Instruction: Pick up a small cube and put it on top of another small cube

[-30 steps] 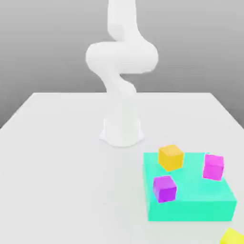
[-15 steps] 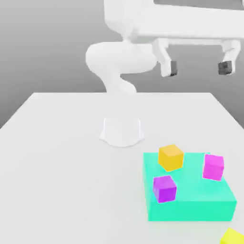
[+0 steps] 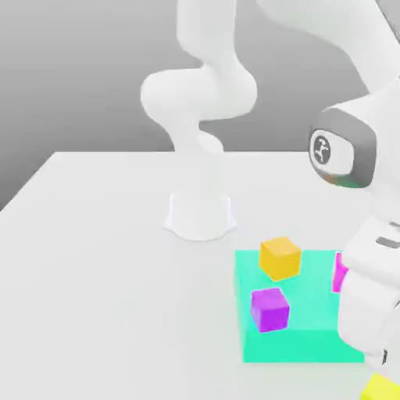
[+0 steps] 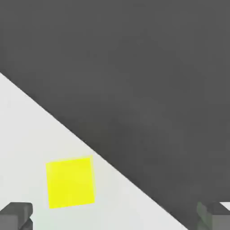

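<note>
The tool [image 4: 114,218] stands wide open and holds nothing: in the hand view its two dark fingertips [image 4: 15,214] sit at opposite lower corners of the frame, far apart, with bare space between them. Between those tips, closer to one of them, lies the small bright yellow cube [image 4: 70,182], resting flat on the pale tabletop [image 4: 27,134] near its edge, beyond which there is only dark grey ground. The cube touches neither fingertip.

In the exterior view the white arm [image 3: 367,234] fills the right side of the frame, its wrist section hanging low at the lower right and covering part of a turquoise block [image 3: 305,332]. The yellow cube [image 3: 381,387] peeks out at the bottom right corner, on the tabletop just below the arm's end and apart from the block. On the block's top sit an orange-yellow cube [image 3: 280,258] towards its upper left, a purple cube [image 3: 270,308] below it near the front edge, and a magenta cube [image 3: 340,272] at the right, mostly hidden by the arm. The arm's round base [image 3: 199,215] stands at the frame's centre.
</note>
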`<state>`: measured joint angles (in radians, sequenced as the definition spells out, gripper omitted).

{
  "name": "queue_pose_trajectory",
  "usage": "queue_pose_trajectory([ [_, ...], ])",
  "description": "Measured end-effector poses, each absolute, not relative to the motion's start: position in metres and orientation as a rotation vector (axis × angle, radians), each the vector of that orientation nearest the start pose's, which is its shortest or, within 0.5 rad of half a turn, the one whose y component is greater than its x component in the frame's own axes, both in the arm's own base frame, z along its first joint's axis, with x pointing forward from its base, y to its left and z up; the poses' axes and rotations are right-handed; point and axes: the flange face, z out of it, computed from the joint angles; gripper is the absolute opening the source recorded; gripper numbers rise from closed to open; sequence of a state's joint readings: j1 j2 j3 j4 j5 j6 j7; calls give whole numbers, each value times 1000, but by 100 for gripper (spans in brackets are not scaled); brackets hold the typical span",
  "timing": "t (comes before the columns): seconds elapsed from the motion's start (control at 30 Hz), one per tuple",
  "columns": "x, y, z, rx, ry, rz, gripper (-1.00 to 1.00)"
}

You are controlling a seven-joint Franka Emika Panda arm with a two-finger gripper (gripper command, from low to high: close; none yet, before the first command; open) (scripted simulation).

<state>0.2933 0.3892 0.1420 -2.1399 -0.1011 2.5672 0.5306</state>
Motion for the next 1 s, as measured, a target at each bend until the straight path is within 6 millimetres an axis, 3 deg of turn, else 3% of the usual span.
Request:
queue_pose_trajectory([
  [0.17, 514, 256, 144, -3141, -32, -2, 0],
  [0.2, 514, 256, 132, -3141, -33, -1, -100],
  [0.4, 513, 256, 127, -3141, -34, 1, -100],
  [0.47, 514, 257, 142, -3141, -34, 1, -100],
  [0.6, 509, 254, 195, -3141, -52, 1, -100],
  [0.8, 468, 236, 248, -3140, -187, -2, -100],
  [1.0, 420, 214, 288, -3131, -329, -2, -100],
])
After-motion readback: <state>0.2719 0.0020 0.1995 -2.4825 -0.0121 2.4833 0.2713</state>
